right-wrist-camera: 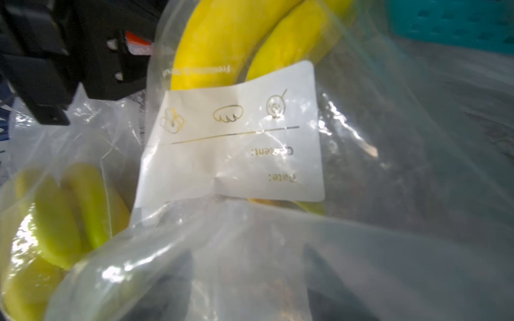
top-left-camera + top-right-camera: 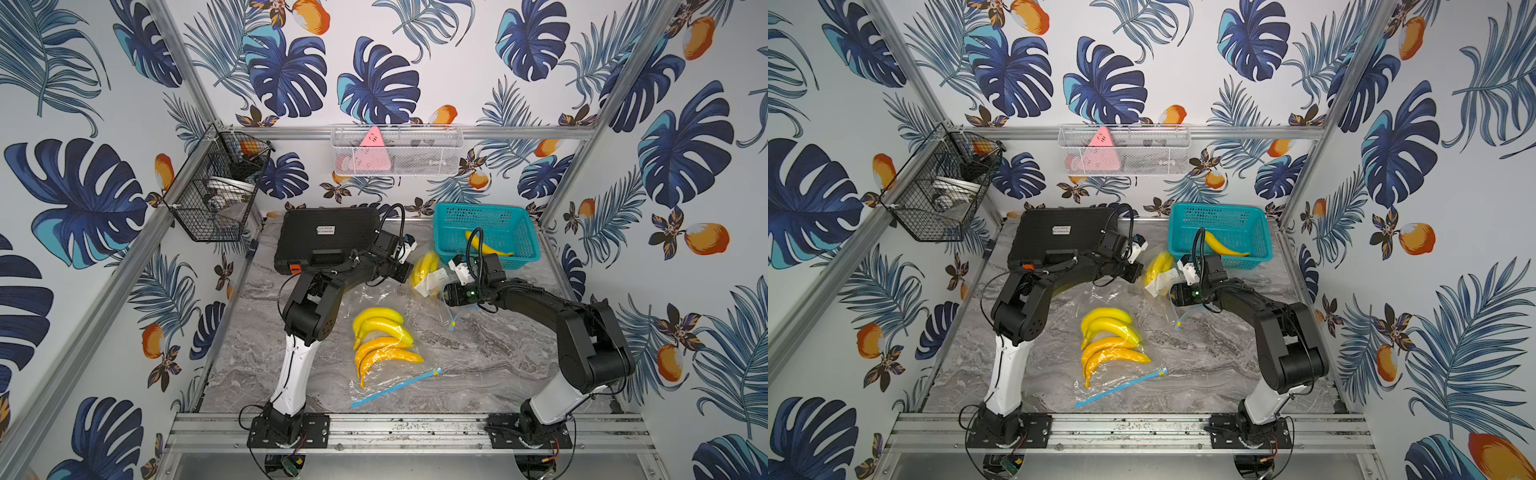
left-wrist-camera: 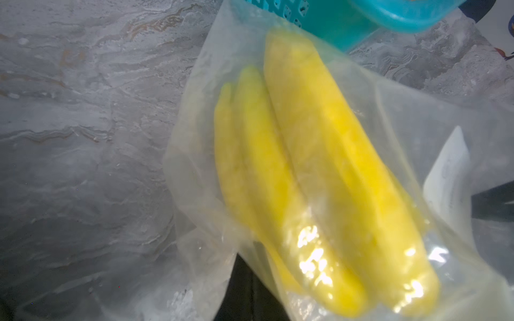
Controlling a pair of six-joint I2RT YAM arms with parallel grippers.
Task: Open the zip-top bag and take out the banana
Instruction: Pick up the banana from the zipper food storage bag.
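Landmark: a turquoise perforated plastic basket (image 2: 478, 205) stood at the back of the grey marble-patterned tabletop (image 2: 490, 357), with one loose yellow banana (image 2: 486, 246) lying in it.
Task's thing: a clear zip-top plastic bag (image 3: 194, 166) with a bunch of yellow bananas (image 2: 424, 267) hung just in front of the basket, on its side toward the black hard case (image 2: 328, 232). The bunch was wholly inside the film.
Left gripper (image 2: 409, 272): it was closed and apparently pinching the bag's film, on the bag's side away from the basket.
Right gripper (image 2: 445, 291): it sat in front of the basket and against the bag. In its wrist view its two dark fingers (image 1: 172, 278) showed apart behind the film, so the jaws were spread and clamped nothing I could make out.
Zip: a pale blue zip strip (image 2: 457, 313) dangled below the right gripper, farther from the basket than the bunch. Whether the seal was parted could not be read.
Step in hand: this was probably the opening stage, with one arm holding the bag up and the other between grips at its mouth.
Next move: the right gripper would need a firm hold on the free lip near the strip and a pull away from the left gripper. Only then could it reach in for the bunch, since thin slack film slips easily.
Elsewhere: a second clear bag of yellow and orange bananas (image 2: 382, 340) lay flat well in front of the basket.
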